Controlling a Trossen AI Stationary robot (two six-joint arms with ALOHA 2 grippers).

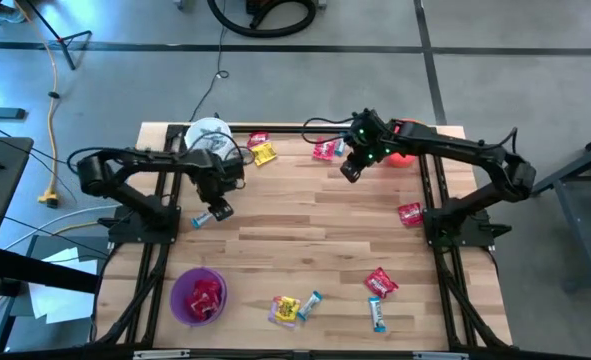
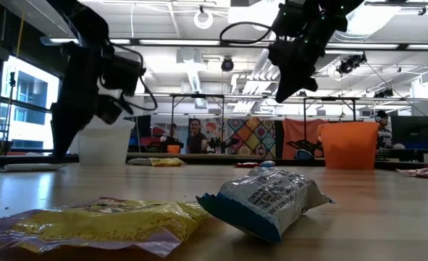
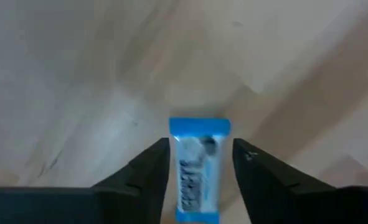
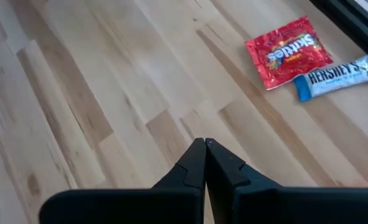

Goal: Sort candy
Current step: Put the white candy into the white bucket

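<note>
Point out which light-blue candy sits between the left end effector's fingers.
The blue bar near the table's left edge, below the white bucket; the other blue ones lie loose elsewhere on the table.

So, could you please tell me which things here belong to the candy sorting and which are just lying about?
Job:
- red, yellow and blue candy scattered on the table
- purple bucket, white bucket, orange bucket
- blue bar between the left tool fingers

Lying about:
- yellow cable on the floor

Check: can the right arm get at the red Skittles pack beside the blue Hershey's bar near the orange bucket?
Probably yes. The right gripper hangs empty, jaws shut, above bare wood; the red Skittles pack lies flat and uncovered ahead, though the blue Hershey's bar touches it.
</note>
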